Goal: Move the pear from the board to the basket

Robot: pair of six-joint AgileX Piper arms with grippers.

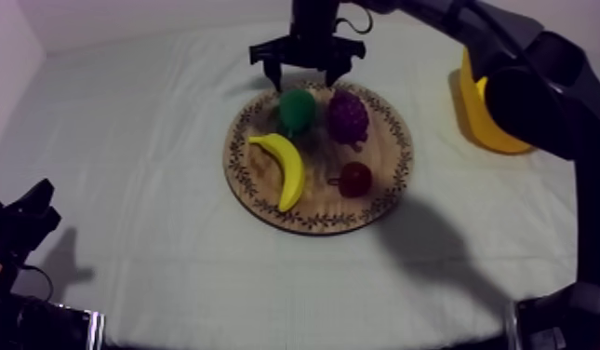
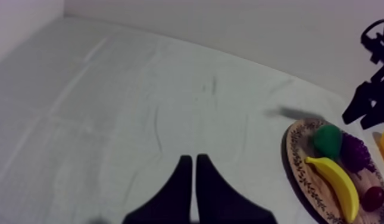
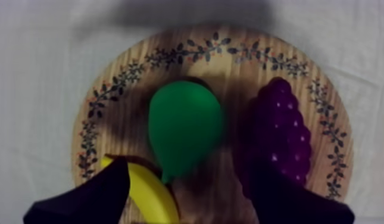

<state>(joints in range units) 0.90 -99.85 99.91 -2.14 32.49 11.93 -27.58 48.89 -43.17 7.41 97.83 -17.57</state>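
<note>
Now | top: my right tool [image 1: 305, 82] hovers spread wide by the far rim of the wooden board [image 1: 322, 200], pear [image 1: 296, 110] just beneath on the board, yellow basket [image 1: 489, 112] on my right | left wrist: left tool [image 2: 194, 164] pinched narrow over bare worktop [image 2: 111, 107], well apart | right wrist: I judge the pear's long axis runs across the fingers' closing line.

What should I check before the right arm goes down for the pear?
1. Right pincer open: ok, spread wide.
2. Pincer over the pear: ok, pear centred beneath it.
3. Room beside the pear: cannot tell; banana and grapes lie close on either side.
4. Pear on the board: ok.
5. Basket ready: cannot tell, the arm hides part of it.
6. Left pincer out of the way: ok, shut, away from the board.
</note>
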